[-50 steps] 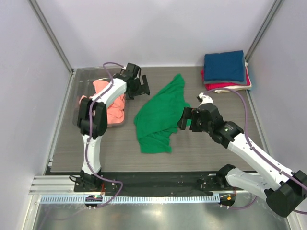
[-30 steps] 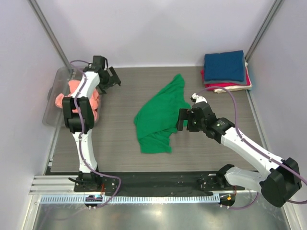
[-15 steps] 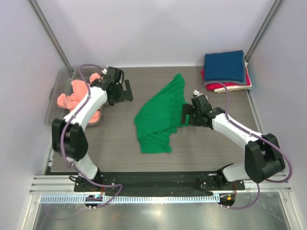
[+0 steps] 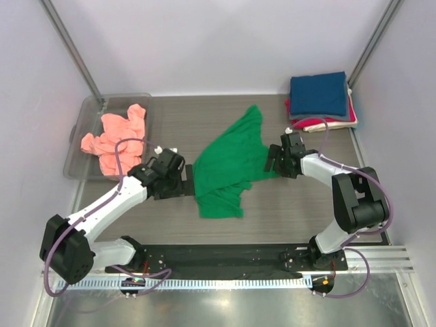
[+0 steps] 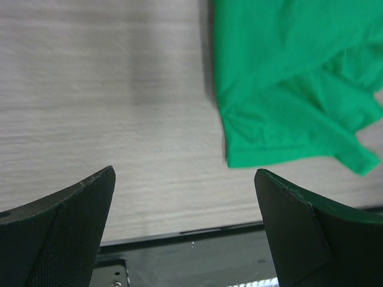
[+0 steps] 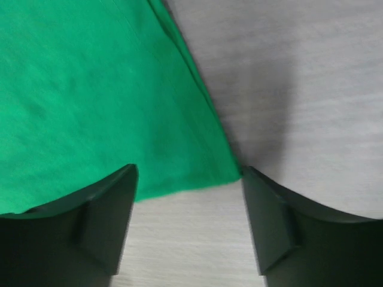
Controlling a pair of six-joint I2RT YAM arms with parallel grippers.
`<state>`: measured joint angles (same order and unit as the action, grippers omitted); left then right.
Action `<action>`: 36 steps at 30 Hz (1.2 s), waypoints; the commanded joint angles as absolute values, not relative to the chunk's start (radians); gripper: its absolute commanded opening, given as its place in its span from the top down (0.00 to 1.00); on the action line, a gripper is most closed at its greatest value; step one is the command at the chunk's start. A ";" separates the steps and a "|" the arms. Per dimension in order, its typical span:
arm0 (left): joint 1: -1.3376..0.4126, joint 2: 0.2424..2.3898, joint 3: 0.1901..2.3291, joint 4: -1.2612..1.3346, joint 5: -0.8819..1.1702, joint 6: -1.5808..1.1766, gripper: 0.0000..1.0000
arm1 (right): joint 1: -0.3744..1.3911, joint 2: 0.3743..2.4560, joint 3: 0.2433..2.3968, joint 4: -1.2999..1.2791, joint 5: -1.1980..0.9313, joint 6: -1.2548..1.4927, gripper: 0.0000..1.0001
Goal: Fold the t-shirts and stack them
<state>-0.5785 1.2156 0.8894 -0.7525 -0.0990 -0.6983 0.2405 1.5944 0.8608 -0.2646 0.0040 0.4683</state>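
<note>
Since half a second ago the left gripper has swung from beside the clear bin to the green t-shirt's left edge, and the right gripper has closed in on its right edge.

Only the overhead view shows us the whole scene: the shirt lies rumpled mid-table, the salmon-pink t-shirt is heaped in the bin, and the navy t-shirt sits folded on a red and a cream one at the far right corner.

The left wrist view shows that gripper spread wide over bare wood-grain, the soft creased shirt just ahead. The right wrist view shows its gripper spread, straddling the hem corner of the shirt.
</note>
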 commanded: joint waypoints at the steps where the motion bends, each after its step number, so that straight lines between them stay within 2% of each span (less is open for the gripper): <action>1: -0.670 1.177 0.864 -0.663 -0.106 -0.781 0.00 | 0.232 1.652 0.865 -0.189 -0.055 0.498 0.26; 2: -0.692 1.181 0.858 -0.652 -0.110 -0.787 0.00 | 0.232 1.657 0.862 -0.170 -0.061 0.500 0.33; 3: -0.713 1.190 0.859 -0.626 -0.117 -0.796 0.00 | 0.233 1.663 0.855 -0.163 -0.080 0.506 0.50; 5: -0.785 1.238 0.877 -0.594 -0.120 -0.813 0.00 | 0.232 1.666 0.847 -0.150 -0.094 0.511 0.62; 6: -0.839 1.261 0.891 -0.571 -0.129 -0.819 0.00 | 0.233 1.661 0.844 -0.150 -0.098 0.511 0.74; 7: -0.863 1.316 0.908 -0.566 -0.146 -0.825 0.00 | 0.233 1.657 0.842 -0.150 -0.098 0.508 0.78; 8: -0.888 1.347 0.943 -0.558 -0.159 -0.833 0.00 | 0.233 1.651 0.839 -0.152 -0.098 0.506 0.90; 10: -0.949 1.453 0.978 -0.516 -0.155 -0.834 0.00 | 0.232 1.626 0.833 -0.155 -0.097 0.503 0.99; 14: -1.020 1.639 1.090 -0.503 -0.182 -0.865 0.00 | 0.227 1.575 0.825 -0.176 -0.094 0.502 0.99; 16: -1.051 1.672 1.112 -0.546 -0.260 -0.928 0.00 | 0.227 1.543 0.825 -0.187 -0.101 0.500 0.99; 21: -1.117 1.551 1.054 -0.662 -0.495 -1.075 0.02 | 0.226 1.473 0.812 -0.225 -0.107 0.486 0.99; 26: -1.115 1.477 0.937 -0.696 -0.545 -1.138 0.04 | 0.225 1.459 0.819 -0.230 -0.117 0.483 0.99; 31: -1.117 1.519 0.934 -0.709 -0.513 -1.155 0.06 | 0.224 1.476 0.850 -0.239 -0.127 0.480 0.99; 36: -1.213 1.526 1.021 -0.600 -0.558 -1.039 0.06 | 0.224 1.473 0.856 -0.242 -0.127 0.479 0.99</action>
<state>-1.1629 1.5208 0.9474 -0.6781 -0.4904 -1.0916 0.2268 1.4837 0.8158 -0.2417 -0.1188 0.4957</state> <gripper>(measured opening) 0.933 0.048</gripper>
